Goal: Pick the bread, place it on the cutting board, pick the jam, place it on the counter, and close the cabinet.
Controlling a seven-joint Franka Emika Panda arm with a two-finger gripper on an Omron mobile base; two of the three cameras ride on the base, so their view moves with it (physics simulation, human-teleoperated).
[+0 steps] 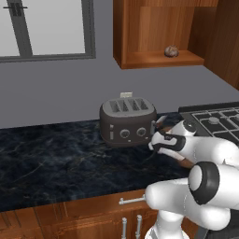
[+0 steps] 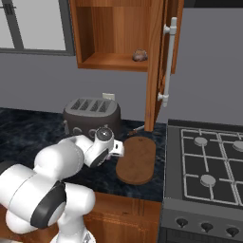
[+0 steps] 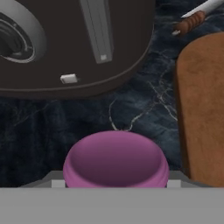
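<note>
The fingers hold the purple jam [image 3: 116,159] low over the dark tabletop [image 1: 56,158], between the toaster [image 1: 127,121] and the cutting board [image 2: 137,159], and if it drops early it could tip, roll, or bump the toaster.

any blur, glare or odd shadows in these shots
Left base view: evenly lit, the toaster throws only a faint shadow on the counter. Right base view: crisp, no glare on the cutting board. Hand view: the close jam looks soft-edged.
</note>
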